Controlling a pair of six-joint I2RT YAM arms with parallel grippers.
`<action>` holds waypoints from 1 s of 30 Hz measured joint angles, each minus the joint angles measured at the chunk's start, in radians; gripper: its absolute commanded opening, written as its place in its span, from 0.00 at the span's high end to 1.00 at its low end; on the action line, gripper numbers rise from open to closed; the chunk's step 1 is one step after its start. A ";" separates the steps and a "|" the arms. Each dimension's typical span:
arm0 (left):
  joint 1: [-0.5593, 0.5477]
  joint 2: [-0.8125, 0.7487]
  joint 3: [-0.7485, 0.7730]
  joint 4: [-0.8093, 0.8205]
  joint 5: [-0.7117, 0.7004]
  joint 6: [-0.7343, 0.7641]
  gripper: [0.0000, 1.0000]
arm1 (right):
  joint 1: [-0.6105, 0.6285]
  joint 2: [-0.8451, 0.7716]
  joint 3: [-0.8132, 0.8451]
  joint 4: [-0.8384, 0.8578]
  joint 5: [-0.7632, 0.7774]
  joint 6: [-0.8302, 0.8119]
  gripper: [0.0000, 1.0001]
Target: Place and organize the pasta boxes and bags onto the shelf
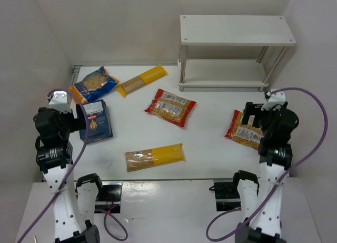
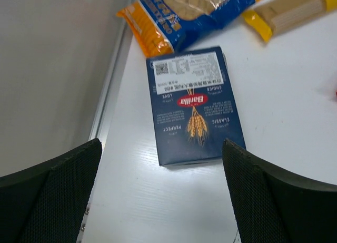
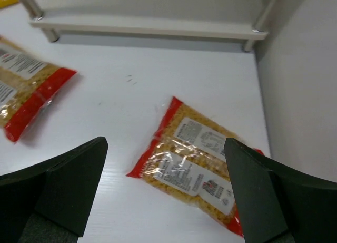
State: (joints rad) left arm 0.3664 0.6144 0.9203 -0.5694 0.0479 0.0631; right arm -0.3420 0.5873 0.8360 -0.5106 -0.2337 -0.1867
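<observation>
Looking down from the top external view, the white two-tier shelf stands at the far right of the table. All six packs lie flat on the table, off the shelf. The blue-orange bag is at far left, with the dark blue Barilla box just nearer and the far spaghetti pack beside the bag. The near spaghetti pack lies toward the front edge. The middle red-edged bag sits in the centre and the right red-edged bag near the right side. The left gripper hangs by the box's left edge, and the right gripper hangs over the right red-edged bag.

From the left wrist, the fingers are spread wide with nothing between them. The box lies face up beyond them, apart from both, with the blue-orange bag just past its far end.

From the right wrist, the fingers are likewise spread wide and hold nothing. The right red-edged bag lies skewed on the table between them, and the shelf's lower tier crosses the top of the view.
</observation>
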 measured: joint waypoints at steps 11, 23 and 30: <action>-0.007 0.309 0.151 -0.059 0.109 0.141 0.00 | 0.472 0.498 0.195 -0.053 0.092 -0.046 0.00; -0.171 0.633 0.279 -0.058 0.053 0.034 0.00 | 0.755 0.705 0.199 -0.036 0.157 -0.063 0.00; -0.253 0.629 0.235 0.002 0.001 -0.046 0.00 | 1.029 0.754 0.201 0.071 0.367 -0.151 0.00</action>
State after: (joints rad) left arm 0.1135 1.2430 1.1557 -0.5674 0.0486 0.0174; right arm 0.6868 1.3411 1.0370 -0.4400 0.1337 -0.3382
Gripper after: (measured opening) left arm 1.001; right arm 0.999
